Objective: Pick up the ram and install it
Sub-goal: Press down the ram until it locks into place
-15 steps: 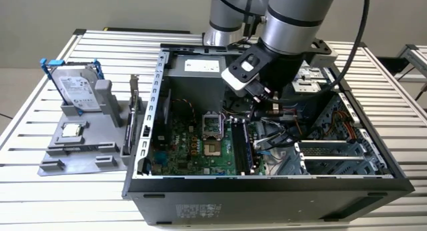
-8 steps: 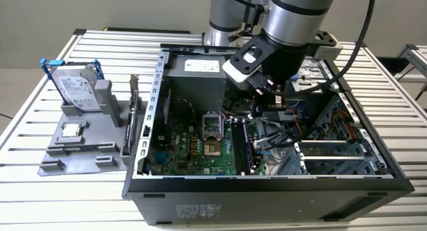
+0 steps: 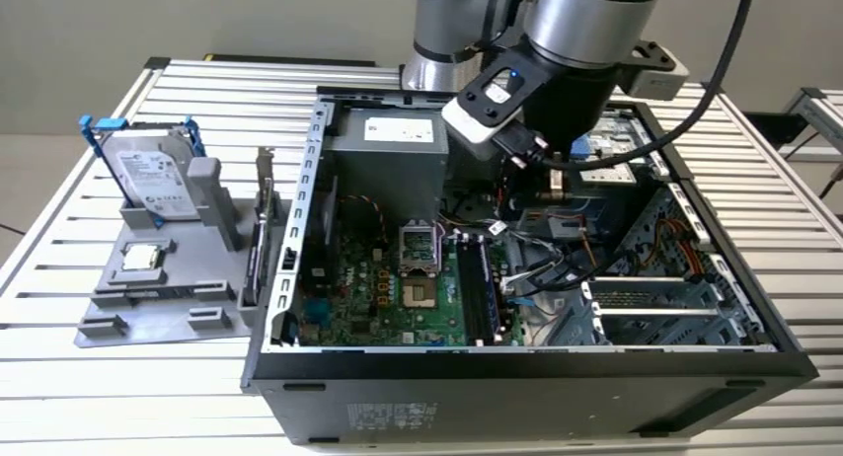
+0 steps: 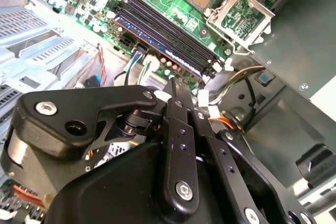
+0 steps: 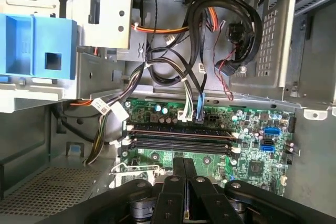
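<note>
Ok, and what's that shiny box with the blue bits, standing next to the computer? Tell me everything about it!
That is a hard drive, a flat silver metal box with a pale label on its face. A blue plastic frame wraps its sides, with small tabs poking up at the top corners. It stands on edge, leaning back a little, slotted into a grey holder on the slatted table, at the exterior view's left of the open computer case. Only the holder touches it.

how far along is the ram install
Done, by the look of it: the ram stands in a slot on the motherboard. In hand: nothing; the gripper is shut and empty, hanging above the slots. Left: I cannot tell whether the slot's end clips have latched.
</note>
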